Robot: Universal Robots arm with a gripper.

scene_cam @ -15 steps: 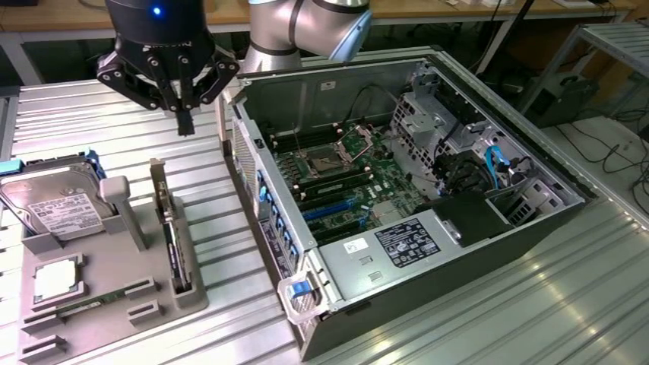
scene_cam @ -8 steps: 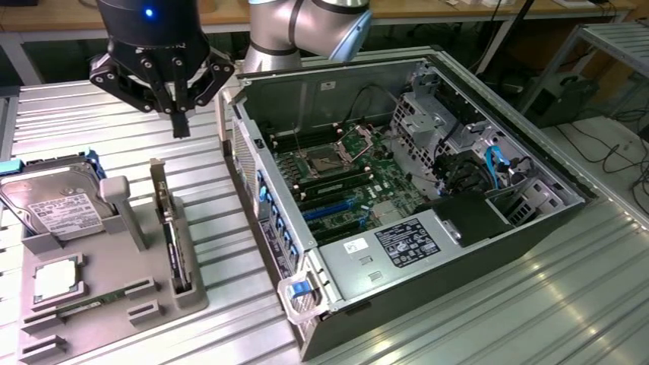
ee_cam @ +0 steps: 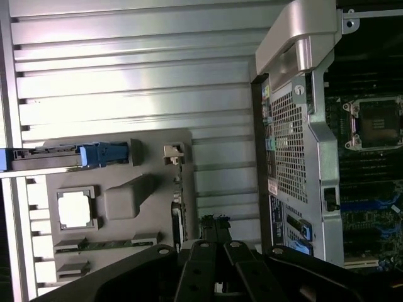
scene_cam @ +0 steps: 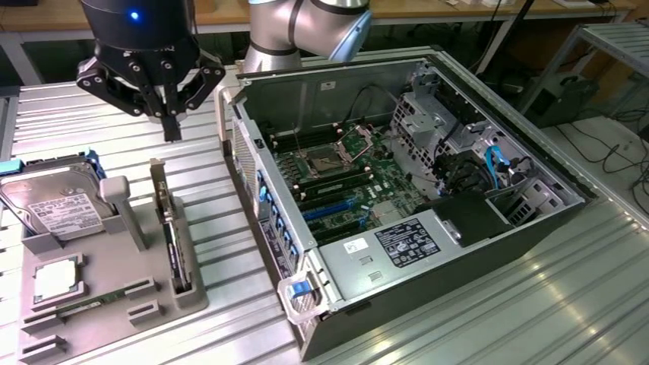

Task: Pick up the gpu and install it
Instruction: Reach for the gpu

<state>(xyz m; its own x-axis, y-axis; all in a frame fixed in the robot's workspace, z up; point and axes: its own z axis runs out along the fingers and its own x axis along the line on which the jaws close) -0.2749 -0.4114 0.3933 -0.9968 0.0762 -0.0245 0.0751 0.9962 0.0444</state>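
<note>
One end effector (scene_cam: 172,131) hangs above ribbed metal surface (scene_cam: 507,319), fingers pressed together, gripping nothing. Gpu (scene_cam: 175,243) stands on edge in slot along grey tray (scene_cam: 121,262), on side nearest case (scene_cam: 406,327); near end effector, not touching it. Hard drive (scene_cam: 51,205) leans in tray, toward exterior view's left of gpu; square chip (scene_cam: 56,277) lies flat in recess beside it. Case lies on its side, open, to exterior view's right of tray; motherboard (scene_cam: 335,171) exposed inside.
</note>
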